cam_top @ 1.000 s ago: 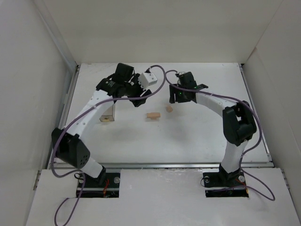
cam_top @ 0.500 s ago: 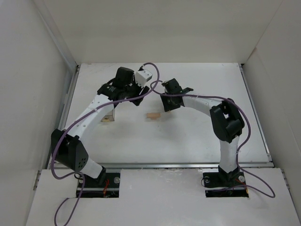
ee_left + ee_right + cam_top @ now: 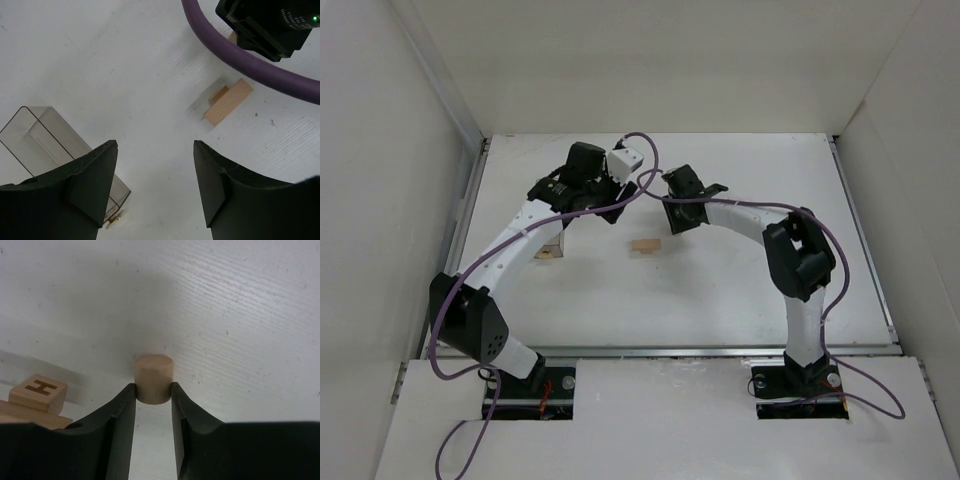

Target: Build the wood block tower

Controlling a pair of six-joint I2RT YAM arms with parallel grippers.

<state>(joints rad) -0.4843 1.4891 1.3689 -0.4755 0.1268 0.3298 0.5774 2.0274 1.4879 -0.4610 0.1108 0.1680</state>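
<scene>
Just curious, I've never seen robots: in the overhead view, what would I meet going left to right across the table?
Clear plastic rectangular box → flat pale wooden bar → right arm's black fingers, gripping a small round wooden peg.

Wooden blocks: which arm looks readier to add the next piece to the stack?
Right: the right gripper pinches a round block near the lettered cube; the left gripper hangs open and empty.

top camera looks down from 6 o'clock, far off; both wrist cameras sit close, sharing the flat bar block (image 3: 228, 102).
</scene>
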